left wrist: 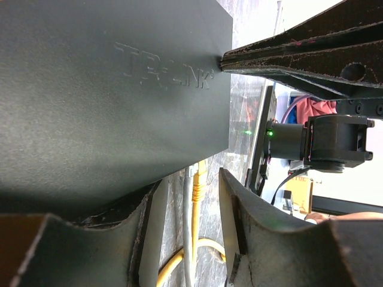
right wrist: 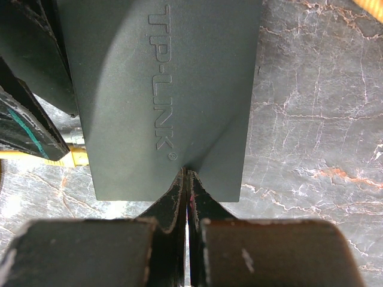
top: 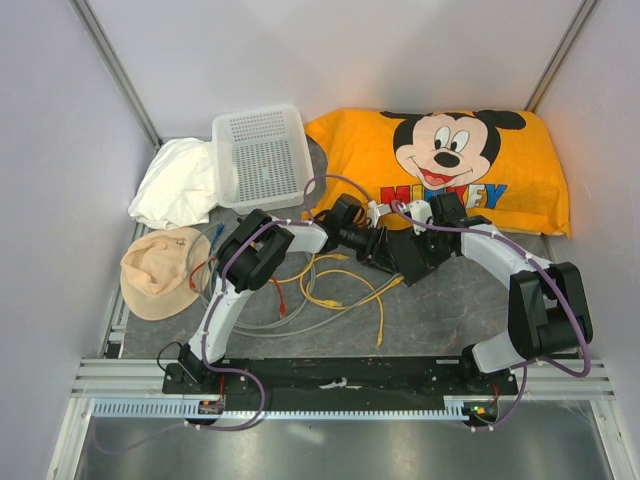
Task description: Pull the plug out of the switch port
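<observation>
The black switch box lay flat on the marbled surface between the two arms. The left fingers stood apart, straddling the plug of a yellow cable where it met the box's edge, with a gap on either side. The switch port itself was hidden under that edge. The right fingers were pressed together, tips against the broad top face of the box, near its edge.
</observation>
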